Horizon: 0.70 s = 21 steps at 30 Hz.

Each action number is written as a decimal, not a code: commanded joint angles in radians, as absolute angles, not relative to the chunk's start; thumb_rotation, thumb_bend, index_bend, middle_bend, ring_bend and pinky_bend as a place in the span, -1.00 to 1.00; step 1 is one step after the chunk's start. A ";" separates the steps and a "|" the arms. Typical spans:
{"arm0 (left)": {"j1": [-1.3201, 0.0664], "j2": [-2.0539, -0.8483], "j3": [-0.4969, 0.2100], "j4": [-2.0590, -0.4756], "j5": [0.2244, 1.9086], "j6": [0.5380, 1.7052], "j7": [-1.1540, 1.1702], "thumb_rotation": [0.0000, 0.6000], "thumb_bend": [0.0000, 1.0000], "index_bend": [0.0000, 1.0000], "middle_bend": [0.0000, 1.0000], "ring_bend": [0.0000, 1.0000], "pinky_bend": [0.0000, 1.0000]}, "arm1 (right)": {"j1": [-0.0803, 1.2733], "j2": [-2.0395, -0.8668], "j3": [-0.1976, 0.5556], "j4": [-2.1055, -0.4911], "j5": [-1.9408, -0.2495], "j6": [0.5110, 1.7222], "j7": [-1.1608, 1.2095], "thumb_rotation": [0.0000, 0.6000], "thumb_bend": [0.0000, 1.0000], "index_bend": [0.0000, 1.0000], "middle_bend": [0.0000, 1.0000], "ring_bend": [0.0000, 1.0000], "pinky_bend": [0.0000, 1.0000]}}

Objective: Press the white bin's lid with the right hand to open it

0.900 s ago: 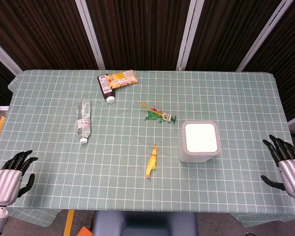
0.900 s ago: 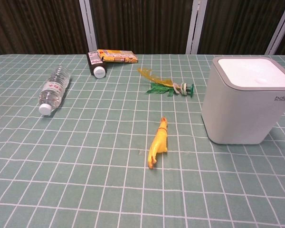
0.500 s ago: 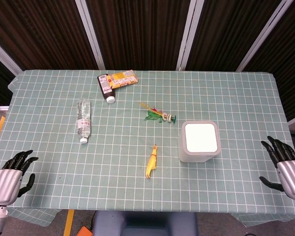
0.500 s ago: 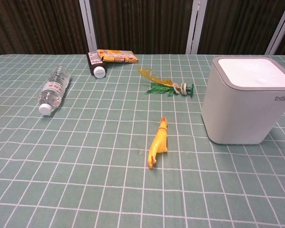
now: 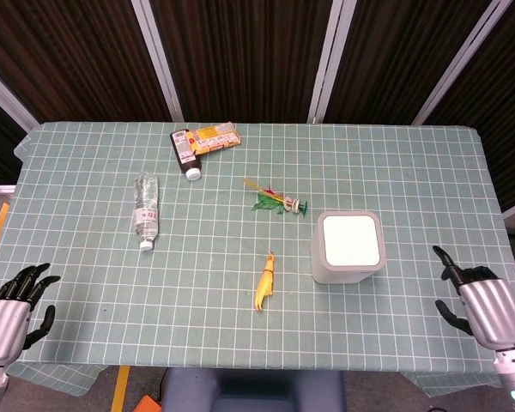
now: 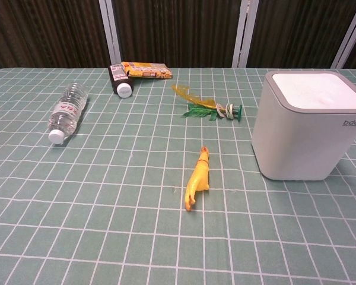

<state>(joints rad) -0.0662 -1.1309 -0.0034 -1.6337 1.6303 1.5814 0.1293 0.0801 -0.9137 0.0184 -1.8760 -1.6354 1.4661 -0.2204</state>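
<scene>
The white bin (image 5: 348, 249) is sitting toward the bench's (image 5: 86, 266) right front, lid (image 5: 351, 241) flat and closed; the right hand (image 5: 479, 306) is hovering at the right front edge, index finger extended and the other fingers curled, holding nothing, well apart from the bin; the approach is barely begun; next it needs lifting over the lid and pressing down.

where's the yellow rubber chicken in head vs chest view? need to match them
Head view: the yellow rubber chicken lies just below centre, left of the white bin.
Chest view: the chicken lies near centre, lower left of the bin.
Shared landmark: the green and yellow feather toy, farther up the table than the chicken in both views.
</scene>
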 commanded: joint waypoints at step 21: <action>-0.071 -1.131 -0.005 -1.630 1.627 1.568 0.129 1.00 0.01 -0.47 -0.73 -0.73 -0.41 | 0.363 -0.923 0.106 -2.246 -1.025 1.142 -0.854 1.00 0.37 -0.83 0.49 0.58 0.42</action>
<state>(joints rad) -0.0706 -1.1307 -0.0052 -1.6305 1.6274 1.5676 0.1287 0.3475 -0.9143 0.1010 -2.2390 -1.0435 1.1549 -0.8403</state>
